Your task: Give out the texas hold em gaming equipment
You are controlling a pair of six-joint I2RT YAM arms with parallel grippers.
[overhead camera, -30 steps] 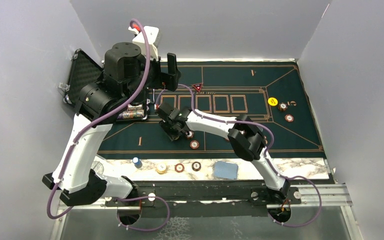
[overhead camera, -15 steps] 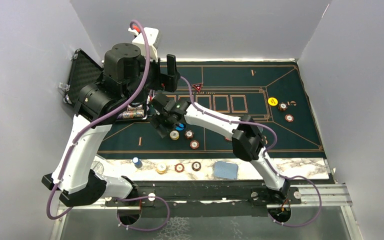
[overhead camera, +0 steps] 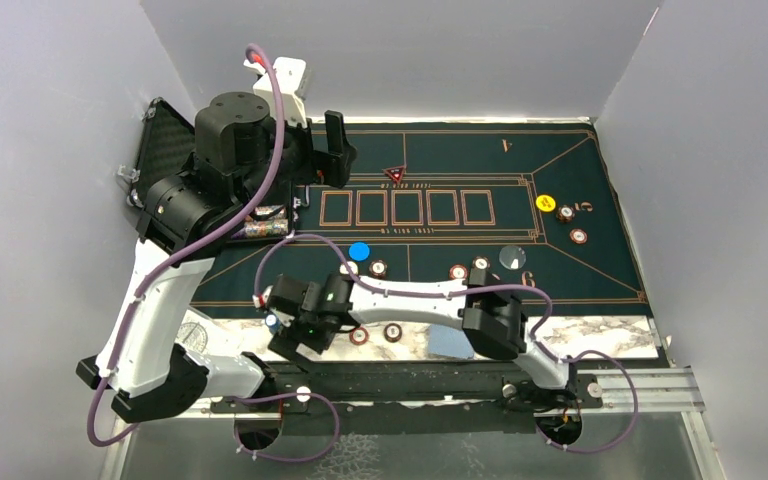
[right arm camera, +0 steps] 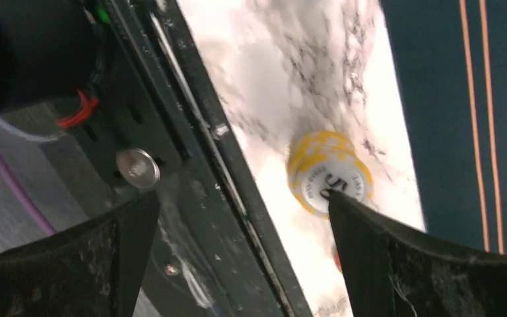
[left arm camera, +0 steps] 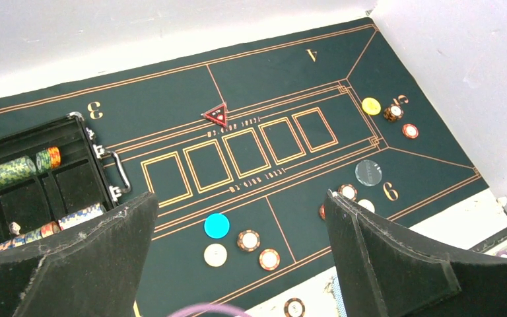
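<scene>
Chips [left arm camera: 249, 240] are laid across the mat [left arm camera: 171, 99], stacks [left arm camera: 10, 170] are left in the case [left arm camera: 79, 188] at frame left; left gripper [left arm camera: 237, 198] and right gripper [right arm camera: 237, 201] are held wide, empty.

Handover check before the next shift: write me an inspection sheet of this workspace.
Surface: dark green felt mat with orange lines; marble strip along its near edge.
Job's things: red triangular marker, blue disc, clear disc, yellow disc and red-brown chips on the mat; yellow chip stack on the marble strip.
Clutter: open black case, far left, chips inside.
Grippers: left gripper open, empty, above the mat; right gripper open, empty, near the yellow chip stack.
Cables: purple cable along each arm.
Surroundings: white walls on three sides.
</scene>
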